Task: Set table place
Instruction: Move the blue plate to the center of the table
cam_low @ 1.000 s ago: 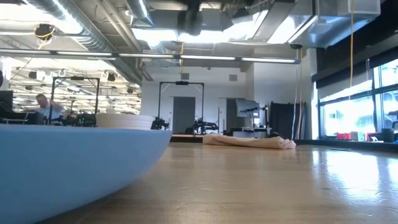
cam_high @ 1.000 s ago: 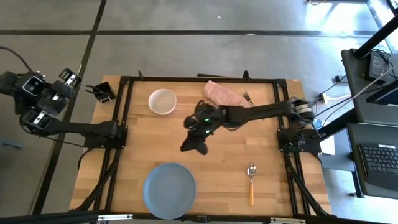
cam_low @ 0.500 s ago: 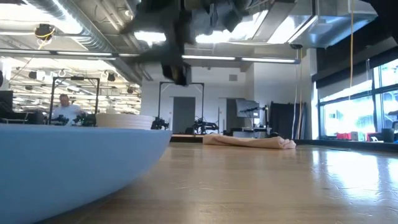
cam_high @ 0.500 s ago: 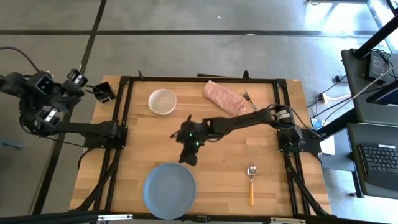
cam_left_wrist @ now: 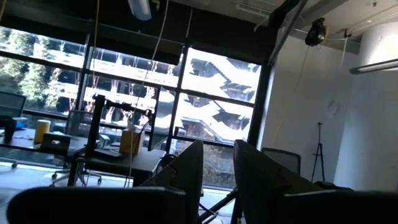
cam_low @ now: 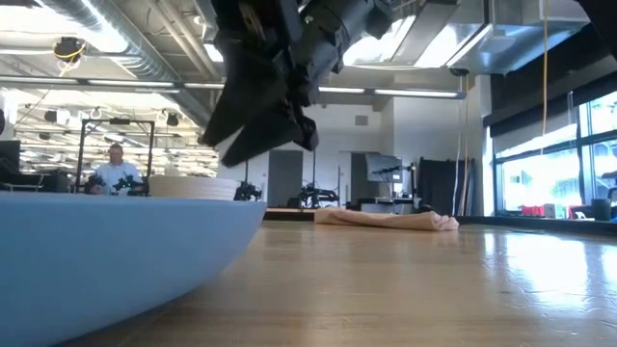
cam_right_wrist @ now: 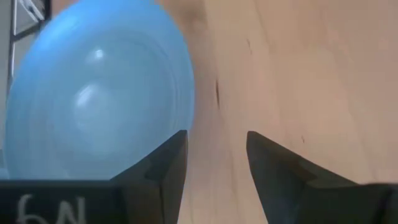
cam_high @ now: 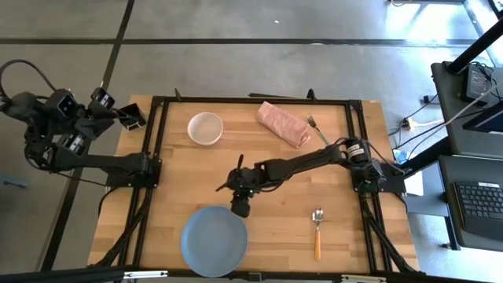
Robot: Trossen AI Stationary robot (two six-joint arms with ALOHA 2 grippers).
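Note:
The round grey-blue plate [cam_high: 213, 240] lies flat at the table's near edge; it also shows in the low view [cam_low: 96, 260] and the right wrist view [cam_right_wrist: 99, 99]. My right gripper [cam_high: 237, 207] is open and empty. It hangs above the plate's far right rim, pointing down, with bare wood between its fingers [cam_right_wrist: 216, 149]. The white bowl [cam_high: 205, 128] stands at the far left. The spoon with the orange handle [cam_high: 317, 233] lies at the near right. The fork [cam_high: 313, 122] lies at the far right, its handle partly under my right arm. My left gripper [cam_high: 132, 118] is narrowly open, off the table's far left corner.
A folded pink napkin [cam_high: 283, 123] lies at the far side between bowl and fork. The table's black frame [cam_high: 251, 100] runs around the wood. Bare wood lies in the middle and between plate and spoon. A person [cam_low: 116, 172] sits far back in the room.
My right gripper has hardly moved across the table. It has come down toward the plate's far right rim, into the low view. My left arm has shifted slightly toward the table. The tableware has stayed where it was.

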